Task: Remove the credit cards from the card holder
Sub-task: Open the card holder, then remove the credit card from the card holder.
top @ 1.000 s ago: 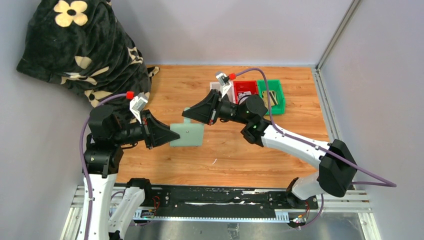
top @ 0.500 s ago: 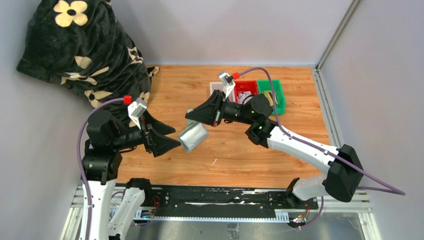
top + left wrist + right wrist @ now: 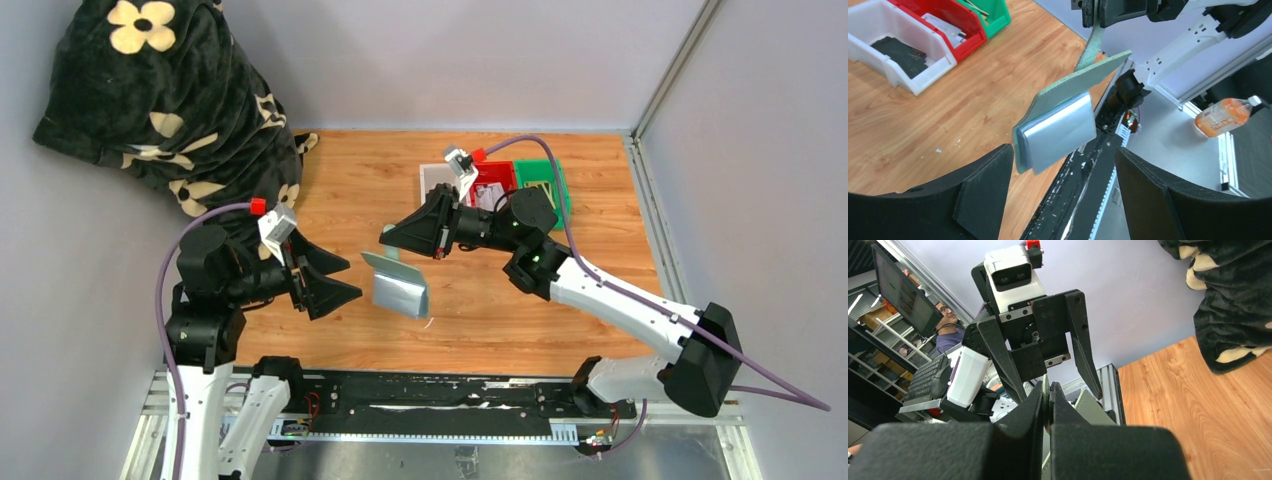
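Observation:
The sage-green card holder [image 3: 398, 285] hangs in the air above the table, swung open, its pale grey inner pocket [image 3: 1063, 131] facing my left wrist camera. My right gripper [image 3: 386, 240] is shut on the holder's short green tab [image 3: 1046, 388] at the top edge. My left gripper [image 3: 350, 279] is open just left of the holder, its jaws wide on either side of the lower corner [image 3: 1020, 150] without touching it. The credit cards are hidden; none show in any view.
White [image 3: 437, 181], red [image 3: 491, 181] and green [image 3: 545, 186] bins stand at the back right of the wooden table, behind my right arm. A dark flowered blanket [image 3: 170, 100] is heaped at the back left. The black rail [image 3: 420, 392] runs along the near edge.
My left gripper has opened, let go of the card holder and stayed about where it was. The holder has swung open and now hangs from my right gripper alone, slightly lower and further right.

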{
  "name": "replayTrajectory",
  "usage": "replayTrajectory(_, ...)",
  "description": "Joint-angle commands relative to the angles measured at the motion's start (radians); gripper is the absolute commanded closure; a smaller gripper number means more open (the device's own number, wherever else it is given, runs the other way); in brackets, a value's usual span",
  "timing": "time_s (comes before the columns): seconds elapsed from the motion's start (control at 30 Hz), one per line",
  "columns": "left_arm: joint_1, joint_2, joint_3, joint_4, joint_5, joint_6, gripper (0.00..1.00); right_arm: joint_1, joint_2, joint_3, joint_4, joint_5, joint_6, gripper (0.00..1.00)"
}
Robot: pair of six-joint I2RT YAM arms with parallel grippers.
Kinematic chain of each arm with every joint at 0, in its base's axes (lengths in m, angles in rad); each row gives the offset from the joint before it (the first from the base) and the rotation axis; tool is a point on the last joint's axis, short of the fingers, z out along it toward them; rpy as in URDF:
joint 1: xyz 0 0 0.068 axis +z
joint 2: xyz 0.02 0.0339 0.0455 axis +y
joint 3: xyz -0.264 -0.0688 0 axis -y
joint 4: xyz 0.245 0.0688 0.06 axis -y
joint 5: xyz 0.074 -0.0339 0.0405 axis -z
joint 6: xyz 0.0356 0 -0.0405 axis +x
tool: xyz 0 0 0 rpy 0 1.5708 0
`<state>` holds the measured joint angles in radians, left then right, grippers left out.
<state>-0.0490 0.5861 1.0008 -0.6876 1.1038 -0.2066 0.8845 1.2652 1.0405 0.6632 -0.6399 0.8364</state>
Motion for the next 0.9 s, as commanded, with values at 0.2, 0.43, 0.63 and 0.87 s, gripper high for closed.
replayTrajectory(0.2,-0.005,-0.020,-0.019,-0.007,-0.025,0.142,0.23,0.020,0.015,0.078,-0.018,-0.083,-0.023,1.00)
replayTrajectory(0.43,-0.006,-0.022,-0.037,-0.008,-0.022,0.227,0.19,0.060,0.057,0.137,-0.019,-0.133,-0.023,1.00)
replayTrajectory(0.63,-0.006,-0.022,-0.038,-0.010,-0.018,0.258,0.20,0.099,0.102,0.187,-0.022,-0.142,-0.023,1.00)
replayTrajectory(0.87,-0.006,-0.012,-0.037,-0.011,0.082,0.227,0.47,0.126,0.159,0.237,-0.010,-0.129,-0.012,1.00)
